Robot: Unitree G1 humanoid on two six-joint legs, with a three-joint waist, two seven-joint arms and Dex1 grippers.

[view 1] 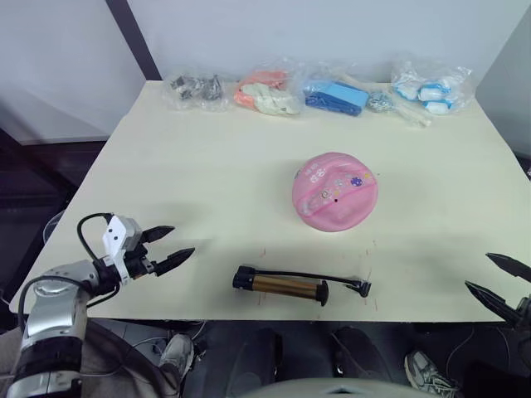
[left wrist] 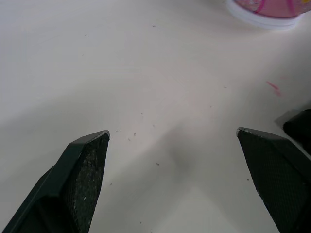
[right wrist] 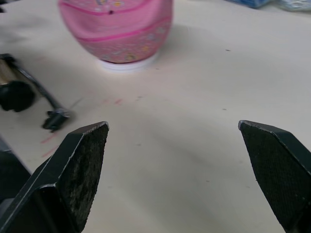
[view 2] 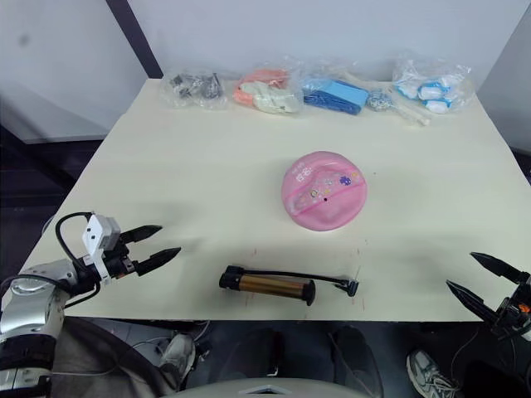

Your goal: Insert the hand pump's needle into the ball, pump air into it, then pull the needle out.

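The pink ball rests on a white ring in the middle of the table, partly deflated, with a dark valve dot on top. The bronze hand pump lies near the front edge, its black hose running right to the fitting; the needle is a thin pin at that fitting. My left gripper hovers open over the front left of the table, left of the pump. At the front right edge my right gripper is open, right of the hose end.
Several clear bags line the table's far edge: dark metal parts, orange and white items, blue items, and blue-white items. A dark post stands behind the far left corner.
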